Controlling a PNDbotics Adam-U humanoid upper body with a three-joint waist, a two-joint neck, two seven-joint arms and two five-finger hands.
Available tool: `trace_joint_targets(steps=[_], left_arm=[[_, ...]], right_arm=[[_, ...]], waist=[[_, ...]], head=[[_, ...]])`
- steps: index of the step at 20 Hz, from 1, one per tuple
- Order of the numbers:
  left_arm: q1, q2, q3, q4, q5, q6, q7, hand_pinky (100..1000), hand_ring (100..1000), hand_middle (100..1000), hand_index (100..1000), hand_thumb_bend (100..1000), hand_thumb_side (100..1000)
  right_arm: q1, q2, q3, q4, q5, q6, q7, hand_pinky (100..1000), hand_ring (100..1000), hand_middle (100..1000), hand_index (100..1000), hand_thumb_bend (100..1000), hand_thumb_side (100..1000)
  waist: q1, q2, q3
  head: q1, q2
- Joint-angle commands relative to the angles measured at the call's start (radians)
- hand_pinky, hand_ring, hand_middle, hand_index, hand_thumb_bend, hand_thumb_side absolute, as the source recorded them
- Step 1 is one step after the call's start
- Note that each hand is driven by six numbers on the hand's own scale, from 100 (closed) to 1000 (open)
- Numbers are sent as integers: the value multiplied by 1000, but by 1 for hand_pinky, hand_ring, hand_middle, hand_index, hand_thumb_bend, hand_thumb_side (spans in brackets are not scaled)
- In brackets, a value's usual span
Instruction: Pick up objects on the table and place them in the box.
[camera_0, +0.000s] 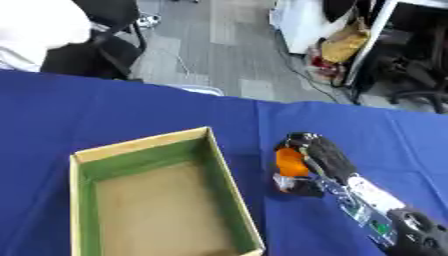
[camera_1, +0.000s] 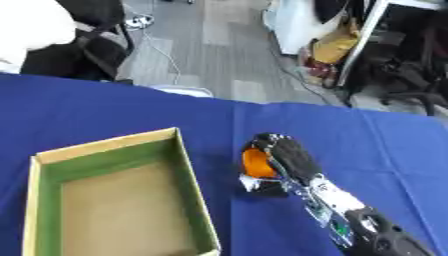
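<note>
Box (camera_0: 229, 187) sits left on the blue table (camera_0: 105, 110), nothing inside it that shows, so placing isn't done. Just right of it, orange object (camera_0: 291, 162) on the cloth, right hand (camera_0: 324, 155) curled around it, not yet lifted clear; left hand out of view.

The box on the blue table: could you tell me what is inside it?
The box shows only its green inner walls and bare brown floor. Its nearest end is cut off by the frame. The orange object sits outside, in the right robot hand.
</note>
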Motion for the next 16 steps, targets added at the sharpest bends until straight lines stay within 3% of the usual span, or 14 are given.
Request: trace_joint_targets(steps=[1,16], left_arm=[[-6,22,0,-14,1,0,-1,979,858,880,800,179,869],[11,35,1,-14,-9,-9,3,980,858,880,800,175,869]], right_arm=[[4,-46,-10,-40,-16,11,18,100,100,100,100,140,472],[25,-85,-52,-233,-95,116,85,100,100,100,100,162,456]], waist=[[9,-23,-6],[18,-28,-29]], head=[[4,-15],[12,-9]])
